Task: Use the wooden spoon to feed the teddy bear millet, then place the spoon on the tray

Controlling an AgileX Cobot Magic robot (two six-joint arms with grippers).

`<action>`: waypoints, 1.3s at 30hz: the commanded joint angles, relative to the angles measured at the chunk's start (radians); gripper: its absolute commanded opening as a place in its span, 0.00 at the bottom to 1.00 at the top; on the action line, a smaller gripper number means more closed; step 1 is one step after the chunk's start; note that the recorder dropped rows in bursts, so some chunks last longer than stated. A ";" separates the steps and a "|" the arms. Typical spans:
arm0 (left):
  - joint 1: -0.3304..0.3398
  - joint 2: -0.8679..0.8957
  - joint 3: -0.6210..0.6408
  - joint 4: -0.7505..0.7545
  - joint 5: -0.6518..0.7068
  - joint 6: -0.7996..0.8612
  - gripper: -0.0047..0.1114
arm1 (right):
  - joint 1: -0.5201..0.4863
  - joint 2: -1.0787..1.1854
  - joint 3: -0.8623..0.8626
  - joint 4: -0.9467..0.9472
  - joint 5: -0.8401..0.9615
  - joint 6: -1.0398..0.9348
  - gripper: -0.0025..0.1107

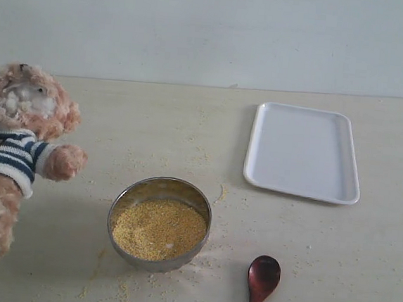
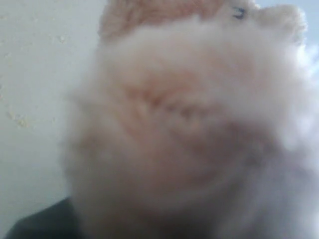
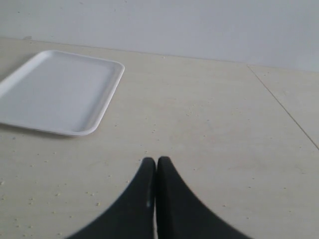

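Propping the teddy bear upright by the bowl of millet, likely for feeding — left gripper lost in fur, grip impossible to tell. Hovering the right gripper closed, empty, facing the tray; leaving the wooden spoon lying on the surface beside the bowl.

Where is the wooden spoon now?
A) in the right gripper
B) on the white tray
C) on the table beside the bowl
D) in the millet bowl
C: the wooden spoon lies on the table beside the steel bowl, clear of the white tray; the right gripper is shut, empty.
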 commanded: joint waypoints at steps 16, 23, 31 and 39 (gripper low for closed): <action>0.001 -0.026 0.089 -0.122 0.109 0.160 0.08 | -0.002 -0.005 -0.001 0.366 -0.268 0.166 0.02; 0.001 -0.026 0.089 -0.136 0.109 0.173 0.08 | -0.002 -0.005 -0.001 0.659 -0.635 0.312 0.02; 0.001 -0.026 0.089 -0.136 0.093 0.183 0.08 | -0.002 -0.005 -0.001 0.661 -0.813 0.527 0.02; 0.001 -0.026 0.089 -0.136 0.071 0.183 0.08 | -0.002 -0.005 -0.048 0.323 -0.851 0.777 0.02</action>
